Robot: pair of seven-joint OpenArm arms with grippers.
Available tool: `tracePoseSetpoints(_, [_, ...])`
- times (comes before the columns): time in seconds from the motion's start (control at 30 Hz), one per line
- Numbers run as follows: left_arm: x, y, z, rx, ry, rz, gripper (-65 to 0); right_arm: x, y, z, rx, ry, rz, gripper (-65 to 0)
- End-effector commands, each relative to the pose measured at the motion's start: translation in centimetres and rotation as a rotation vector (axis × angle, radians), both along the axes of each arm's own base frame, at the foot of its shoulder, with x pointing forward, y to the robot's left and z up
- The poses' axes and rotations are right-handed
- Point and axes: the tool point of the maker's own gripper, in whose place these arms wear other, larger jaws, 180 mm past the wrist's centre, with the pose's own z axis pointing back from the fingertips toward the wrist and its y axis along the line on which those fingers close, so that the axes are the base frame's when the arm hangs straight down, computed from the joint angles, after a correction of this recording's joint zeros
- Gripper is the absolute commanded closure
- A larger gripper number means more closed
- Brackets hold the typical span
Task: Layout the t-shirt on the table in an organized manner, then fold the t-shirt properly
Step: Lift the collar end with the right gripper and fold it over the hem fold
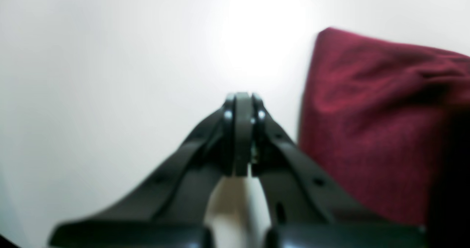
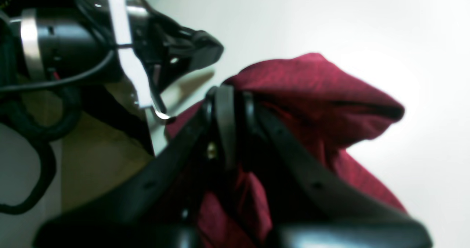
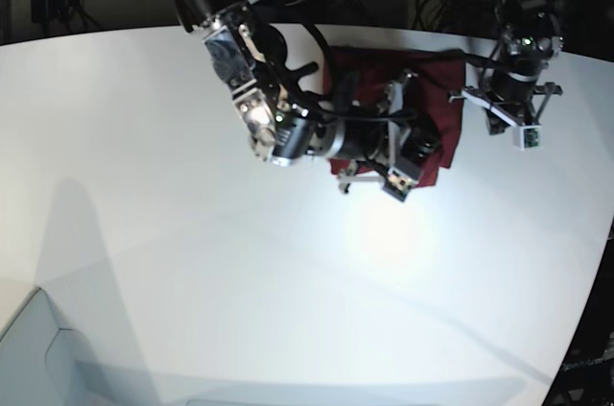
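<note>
Right jaws clamped on maroon cloth, left jaws pressed together on nothing.

The t-shirt (image 3: 436, 104) is a soft, plain dark red knit, bunched into a compact, roughly rectangular wad on the smooth, glossy white surface (image 3: 144, 185), near its far curved edge. In the right wrist view, the right gripper (image 2: 227, 93) has its black jaws pinched tight on a fold of that cloth (image 2: 312, 90), which bulges up in a rounded hump just beyond and to the right of the tips and drapes down beneath them. The left gripper (image 1: 242, 101) has its matte black jaws closed together and grasping nothing, hanging over bare white surface (image 1: 110, 75), with the shirt's crumpled edge (image 1: 374, 123) lying close off to their right, apart from the tips.
</note>
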Motion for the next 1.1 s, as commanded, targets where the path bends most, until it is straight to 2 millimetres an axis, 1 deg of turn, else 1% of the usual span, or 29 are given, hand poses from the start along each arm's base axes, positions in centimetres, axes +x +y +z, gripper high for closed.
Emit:
tracePoseSetpoints(0.0, [0.4, 0.9, 1.8, 0.024, -0.059, 0.012, 0.0, 0.8, 0.7, 2.4, 0.071, -0.039, -0.001, 0.0])
tracePoseSetpoints(0.1, [0.0, 1.8, 2.8, 0.047, -0.078, 0.030, 0.0, 0.8, 0.8, 2.5, 0.072, -0.042, 0.001, 0.0])
tracePoseSetpoints(0.17, [-0.2, 2.3, 2.9, 0.054, -0.077, 0.041, 0.0, 0.8, 0.8, 2.6, 0.074, -0.044, 0.002, 0.0])
tracePoseSetpoints(0.2, [-0.3, 2.6, 2.8, 0.057, -0.074, 0.047, 0.0, 0.8, 1.1, 2.9, 0.076, -0.055, 0.015, 0.0])
tracePoseSetpoints(0.27, [-0.7, 3.0, 2.1, 0.052, -0.054, 0.058, 0.0, -0.1, 2.3, 3.5, 0.090, -0.080, 0.058, 0.0])
tracePoseSetpoints(0.33, [-0.9, 3.0, 1.0, 0.040, -0.028, 0.061, 0.0, -0.7, 3.0, 3.9, 0.103, -0.094, 0.083, 0.0])
tracePoseSetpoints(0.4, [-1.2, 2.7, 0.0, 0.023, -0.005, 0.064, 0.0, -1.1, 3.4, 4.0, 0.110, -0.100, 0.097, 0.0])
tracePoseSetpoints(0.43, [-1.2, 2.7, -0.2, 0.019, -0.001, 0.066, 0.0, -1.1, 3.4, 4.1, 0.112, -0.101, 0.098, 0.0])
tracePoseSetpoints(0.5, [-0.8, 2.6, -0.1, 0.015, -0.007, 0.066, 0.0, -1.0, 3.5, 3.7, 0.104, -0.095, 0.100, 0.0])
tracePoseSetpoints(0.57, [-0.5, 2.6, -0.1, 0.013, -0.012, 0.067, 0.0, -0.4, 3.5, 3.2, 0.087, -0.085, 0.102, 0.0])
tracePoseSetpoints(0.63, [-0.5, 2.6, -0.1, 0.012, -0.011, 0.068, 0.0, 0.1, 3.5, 2.2, 0.063, -0.066, 0.102, 0.0])
tracePoseSetpoints(0.73, [-0.8, 2.6, -0.4, 0.010, -0.001, 0.069, 0.0, 0.8, 3.4, 1.3, 0.037, -0.052, 0.102, 0.0])
tracePoseSetpoints(0.77, [-0.8, 2.6, -0.5, 0.009, 0.002, 0.069, 0.0, 1.0, 3.4, 1.1, 0.031, -0.049, 0.102, -1.1])
tracePoseSetpoints(0.83, [-0.8, 2.6, -0.8, 0.005, 0.007, 0.071, 0.0, 1.3, 3.3, 1.2, 0.026, -0.054, 0.102, -5.5])
tracePoseSetpoints(0.93, [-1.0, 2.6, -1.1, 0.001, 0.016, 0.073, 0.0, 1.3, 3.4, 1.4, 0.030, -0.056, 0.103, -15.8])
tracePoseSetpoints(1.0, [-1.0, 2.6, -1.1, 0.001, 0.016, 0.073, 0.0, 1.3, 3.4, 1.5, 0.031, -0.059, 0.103, -20.8])
tracePoseSetpoints(1.07, [-1.0, 2.7, -1.1, 0.003, 0.016, 0.072, 0.0, 1.1, 3.6, 2.6, 0.070, -0.064, 0.107, -24.5])
